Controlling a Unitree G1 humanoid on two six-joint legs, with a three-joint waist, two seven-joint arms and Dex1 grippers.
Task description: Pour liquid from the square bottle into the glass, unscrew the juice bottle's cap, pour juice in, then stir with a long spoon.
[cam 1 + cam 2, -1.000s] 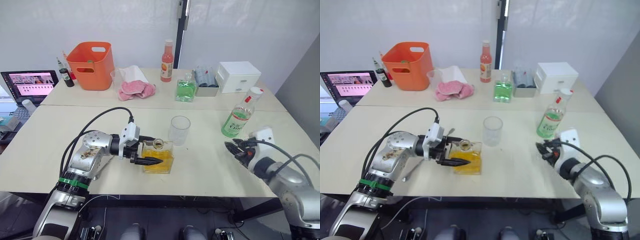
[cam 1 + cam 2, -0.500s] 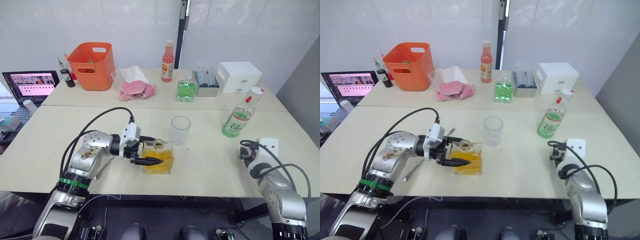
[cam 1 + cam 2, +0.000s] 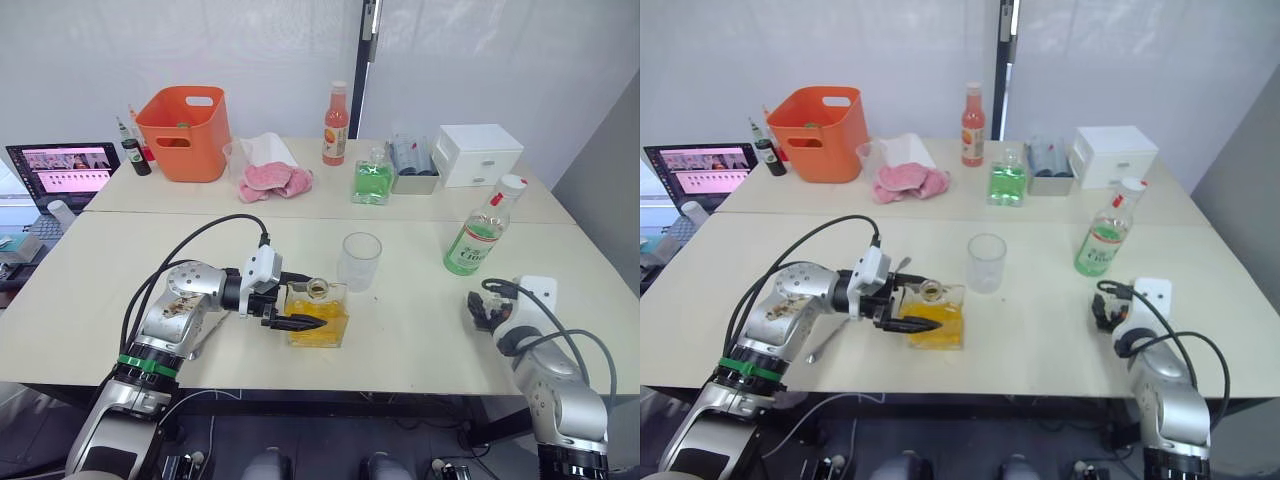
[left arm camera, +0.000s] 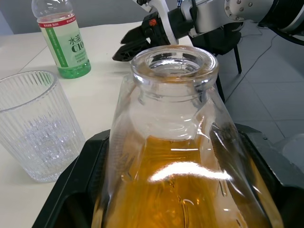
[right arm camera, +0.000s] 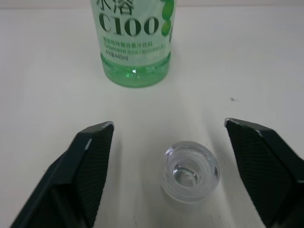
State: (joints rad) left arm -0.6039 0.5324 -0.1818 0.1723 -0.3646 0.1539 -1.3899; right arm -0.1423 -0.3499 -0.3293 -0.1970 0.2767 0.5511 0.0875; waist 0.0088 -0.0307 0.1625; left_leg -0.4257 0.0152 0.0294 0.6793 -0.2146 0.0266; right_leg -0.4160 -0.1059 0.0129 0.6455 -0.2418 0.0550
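Orange tub (image 3: 184,131), pink cloth (image 3: 272,178) — white drawer box (image 3: 479,153) opposite.

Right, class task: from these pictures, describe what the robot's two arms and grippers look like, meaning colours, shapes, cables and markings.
Both arms are rounded silver-grey metal segments with black joints. The left arm has a green band near the elbow and a white block at its wrist; the right has a white wrist block too. Thick black cables loop outside each arm. The left gripper and right gripper each have two black, tapered fingers.

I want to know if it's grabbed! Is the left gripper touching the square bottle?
Touching. The left wrist view shows the left gripper with a black finger pressed against each side of the square bottle.
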